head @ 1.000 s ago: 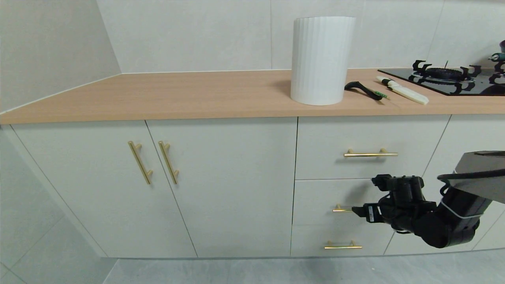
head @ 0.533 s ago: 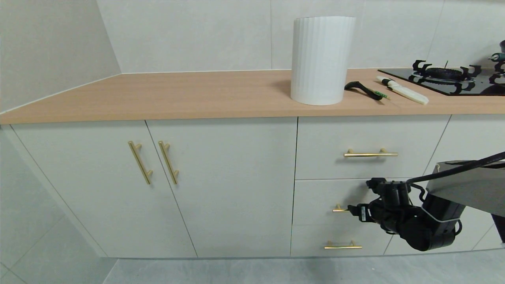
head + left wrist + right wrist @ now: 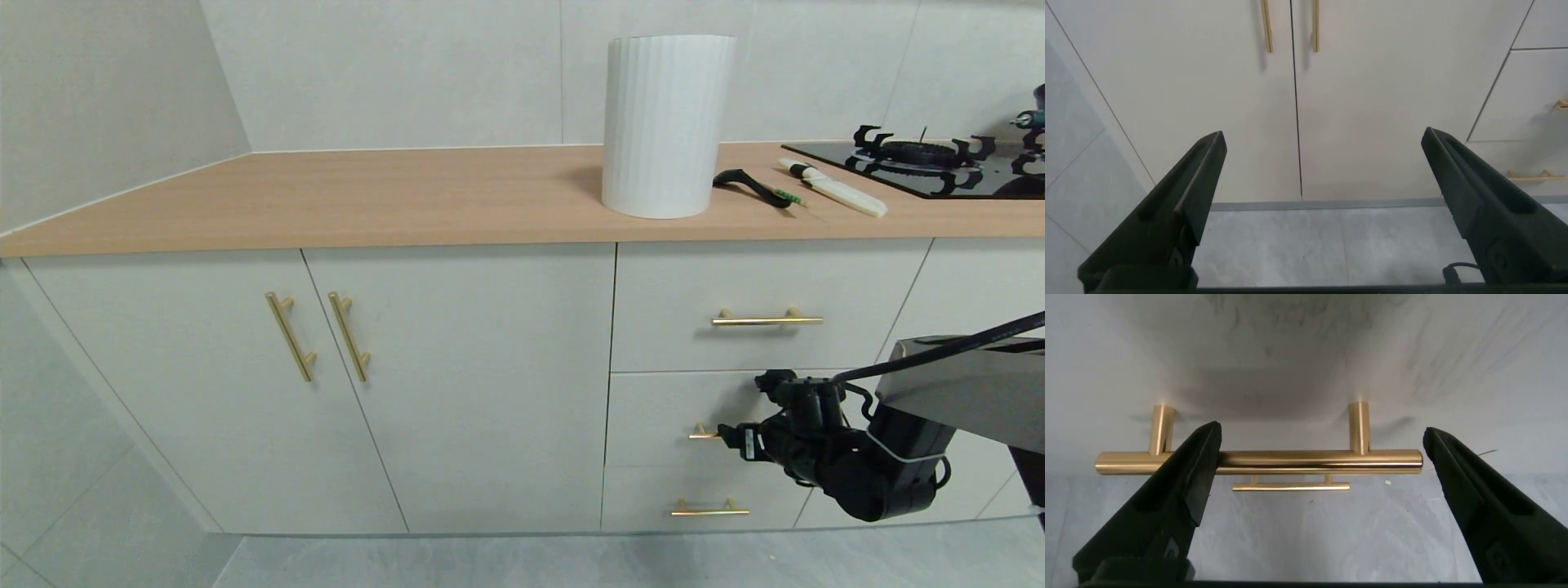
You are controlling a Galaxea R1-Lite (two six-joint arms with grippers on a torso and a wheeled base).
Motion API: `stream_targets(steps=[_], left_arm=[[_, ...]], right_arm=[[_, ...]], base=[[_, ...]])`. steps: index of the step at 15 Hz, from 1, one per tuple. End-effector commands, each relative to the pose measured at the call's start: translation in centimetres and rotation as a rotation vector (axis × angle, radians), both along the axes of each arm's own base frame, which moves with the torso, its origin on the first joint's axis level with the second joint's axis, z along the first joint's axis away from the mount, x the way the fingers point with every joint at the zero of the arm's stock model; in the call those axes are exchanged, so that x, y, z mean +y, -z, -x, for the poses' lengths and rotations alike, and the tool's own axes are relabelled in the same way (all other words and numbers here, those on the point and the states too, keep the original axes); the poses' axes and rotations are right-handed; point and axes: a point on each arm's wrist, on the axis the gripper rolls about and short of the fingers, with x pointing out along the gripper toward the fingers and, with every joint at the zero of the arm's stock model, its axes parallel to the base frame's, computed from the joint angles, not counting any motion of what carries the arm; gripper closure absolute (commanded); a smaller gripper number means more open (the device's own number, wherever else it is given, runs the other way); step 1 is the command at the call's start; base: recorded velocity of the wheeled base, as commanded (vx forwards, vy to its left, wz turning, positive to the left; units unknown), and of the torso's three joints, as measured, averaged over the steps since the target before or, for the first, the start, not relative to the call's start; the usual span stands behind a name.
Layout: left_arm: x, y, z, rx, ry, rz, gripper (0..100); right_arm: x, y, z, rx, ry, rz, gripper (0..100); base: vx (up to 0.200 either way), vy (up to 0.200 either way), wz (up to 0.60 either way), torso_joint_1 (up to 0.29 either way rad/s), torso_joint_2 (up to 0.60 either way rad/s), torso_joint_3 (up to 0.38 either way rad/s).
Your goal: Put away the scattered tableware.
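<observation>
Both wide open — right end effector [image 3: 1320, 441] around drawer handle [image 3: 1282, 461], left end effector [image 3: 1323, 139] facing cupboard doors [image 3: 1372, 90].

Black utensil [image 3: 752, 186] and white utensil [image 3: 838, 190] lie on counter [image 3: 408, 196]

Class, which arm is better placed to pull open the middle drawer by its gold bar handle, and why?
Right. The right gripper is open, right in front of the gold bar handle of the middle drawer. The left gripper, also open, faces the pale cabinet doors, away from it.
</observation>
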Motion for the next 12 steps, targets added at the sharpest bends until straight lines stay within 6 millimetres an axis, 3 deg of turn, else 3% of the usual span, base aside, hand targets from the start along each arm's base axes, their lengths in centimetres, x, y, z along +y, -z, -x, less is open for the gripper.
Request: stream_targets(steps=[1, 9, 12], left_arm=[[0.0, 0.0, 0.0, 0.0, -0.001, 0.0, 0], [0.0, 0.0, 0.0, 0.0, -0.001, 0.0, 0], [0.0, 0.0, 0.0, 0.0, -0.001, 0.0, 0]], right_arm=[[0.0, 0.2, 0.1, 0.012, -0.002, 0.003, 0], [0.0, 0.5, 0.7, 0.034, -0.013, 0.021, 0], [0.4, -1.0, 3.6, 0.099, -0.054, 0.035, 0]], base=[[0.0, 0.0, 0.0, 0.0, 0.0, 0.0], [0.0, 0.0, 0.0, 0.0, 0.0, 0.0], [0.0, 0.0, 0.0, 0.0, 0.0, 0.0]])
